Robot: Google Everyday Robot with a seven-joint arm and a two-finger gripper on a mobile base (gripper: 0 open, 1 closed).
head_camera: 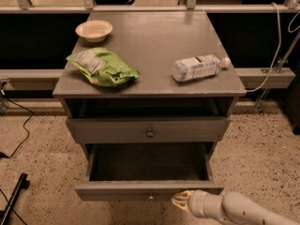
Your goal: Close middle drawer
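The middle drawer (117, 190) is pulled far out of the grey cabinet. Its deep box is empty, and its slim front panel has a tiny round knob (150, 197) at the centre. My gripper (180, 200) is a cream-coloured tip on a white arm that comes in from the bottom right. It sits at the lower edge of the drawer's front panel, just right of the knob. Whether it touches the panel I cannot tell.
Above the open drawer is a taller grey drawer front (108, 130) with a bigger knob, and a dark slot above that. A white bowl (94, 30), a green chip bag (103, 68) and a plastic bottle (197, 67) lie on the cabinet top (150, 36). Black cables run over the speckled floor at the left.
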